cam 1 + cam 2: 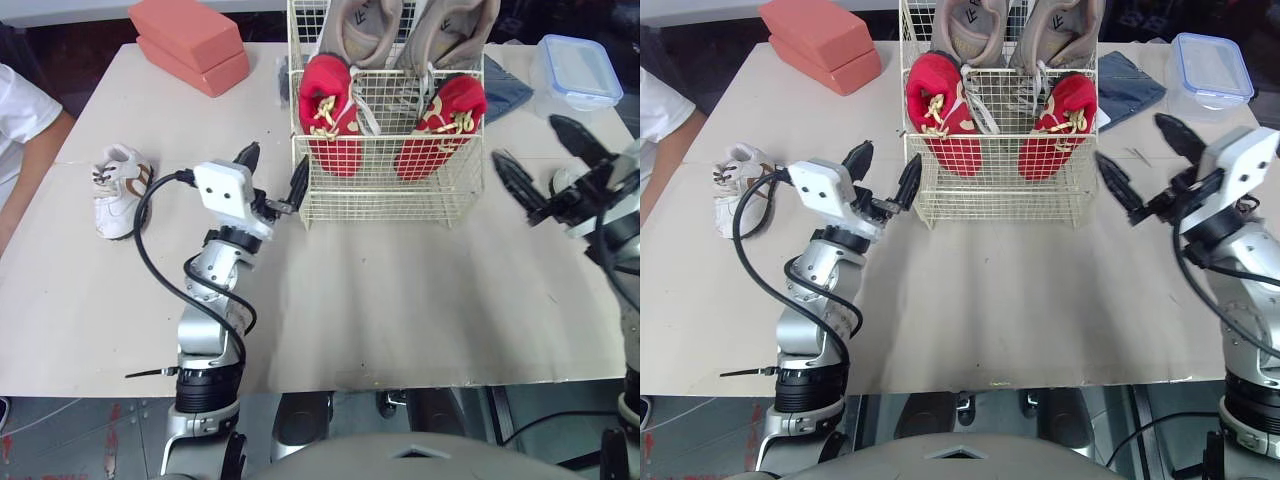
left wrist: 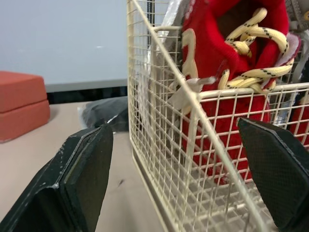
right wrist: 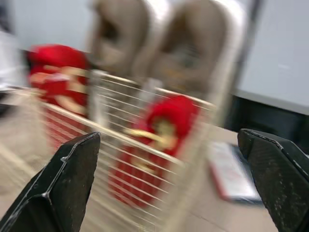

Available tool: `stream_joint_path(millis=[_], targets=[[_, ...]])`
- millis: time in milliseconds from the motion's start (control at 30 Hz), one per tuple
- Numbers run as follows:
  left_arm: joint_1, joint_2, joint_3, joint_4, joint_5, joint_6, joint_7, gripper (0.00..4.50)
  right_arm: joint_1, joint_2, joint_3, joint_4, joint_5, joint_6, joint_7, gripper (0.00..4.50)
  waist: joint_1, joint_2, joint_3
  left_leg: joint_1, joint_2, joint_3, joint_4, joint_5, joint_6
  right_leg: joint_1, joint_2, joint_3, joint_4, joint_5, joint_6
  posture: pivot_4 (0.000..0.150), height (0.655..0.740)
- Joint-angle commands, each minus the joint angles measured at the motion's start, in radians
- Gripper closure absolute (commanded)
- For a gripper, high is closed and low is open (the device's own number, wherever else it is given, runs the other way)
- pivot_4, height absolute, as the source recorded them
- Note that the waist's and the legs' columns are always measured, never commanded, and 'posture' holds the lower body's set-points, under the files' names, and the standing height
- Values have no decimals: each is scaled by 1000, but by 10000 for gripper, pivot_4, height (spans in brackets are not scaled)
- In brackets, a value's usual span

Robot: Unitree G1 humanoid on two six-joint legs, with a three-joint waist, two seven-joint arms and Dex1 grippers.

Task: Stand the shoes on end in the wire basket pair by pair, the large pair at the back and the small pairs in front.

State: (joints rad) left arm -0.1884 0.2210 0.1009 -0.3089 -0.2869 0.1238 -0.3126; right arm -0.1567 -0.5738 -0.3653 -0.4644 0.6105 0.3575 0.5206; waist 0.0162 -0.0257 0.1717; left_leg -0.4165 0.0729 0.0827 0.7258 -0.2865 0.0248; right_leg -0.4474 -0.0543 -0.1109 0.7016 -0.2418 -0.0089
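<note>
— Looking at the wire basket [image 1: 380,200], what's in it?

— Two pairs, all standing on end. The large tan pair [image 1: 366,28] is at the back, heels up above the rim. The red pair [image 1: 328,110] with yellow laces is in front of them, one shoe at each front corner, pressed against the mesh.

— Any shoes outside it?

— Yes, a small white shoe [image 1: 118,188] with brown trim lies on the table [image 1: 400,300], well off to the robot's left. From where I stand I can't tell whether it's one shoe or two side by side. A person's white sleeve [image 1: 20,115] is near it at the table edge.

— And the arms?

— The left gripper [image 1: 275,168] sits low at the basket's front left corner, jaws spread wide with nothing between them. One finger is right beside the corner wire; I can't tell if it touches. The right gripper [image 1: 1132,140] hangs off the basket's right side, apart from it, its jaws likewise wide and empty.

— Anything else on the table?

— Two salmon-coloured blocks [image 1: 190,45] stacked at the back left, a clear box with a blue lid [image 1: 577,70] at the back right, and a blue cloth [image 1: 1125,85] between that box and the basket.
</note>
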Motion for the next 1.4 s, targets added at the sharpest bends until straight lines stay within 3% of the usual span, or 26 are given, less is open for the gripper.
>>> stream_joint_path(millis=[33, 267, 567, 833, 1400], targets=[[-19, 50, 23, -104, -111, 9, -97, 806, 17, -40, -88, 58, -19, -40, 18, 0, 1, 0, 0, 0, 0, 0, -1, 0, 0, 0, 0, 0, -1, 0, 0, 1500, 6860], [-58, 160, 46, -186, -300, 114, -226, 806, 61, -109, -176, 222, -55, -61, 65, 0, 1, 1, 0, 0, 0, 2, -5, 0, 0, 0, 1, 1, -6, 0, 0, 1500, 6860], [-194, 397, 53, -204, -535, 383, -403, 806, 98, -166, -255, 438, -100, -57, 64, 0, 0, 1, 0, 1, -1, 2, -5, 0, -1, 0, 2, 2, -5, 0, 0, 1500, 6860], [-291, 574, 59, -217, -668, 560, -531, 806, 186, -285, -264, 573, -136, -79, 220, 0, -2, 3, 2, 2, -1, 4, -6, 3, -5, 0, 2, 3, -6, 0, 0, 1500, 6860], [-357, 616, 36, -233, -744, 688, -570, 806, 102, -304, -238, 783, -106, -1, 301, 0, -2, 3, 1, 3, -1, 5, -6, 3, -5, 0, 3, 5, -6, 0, 1, 1500, 6860]])
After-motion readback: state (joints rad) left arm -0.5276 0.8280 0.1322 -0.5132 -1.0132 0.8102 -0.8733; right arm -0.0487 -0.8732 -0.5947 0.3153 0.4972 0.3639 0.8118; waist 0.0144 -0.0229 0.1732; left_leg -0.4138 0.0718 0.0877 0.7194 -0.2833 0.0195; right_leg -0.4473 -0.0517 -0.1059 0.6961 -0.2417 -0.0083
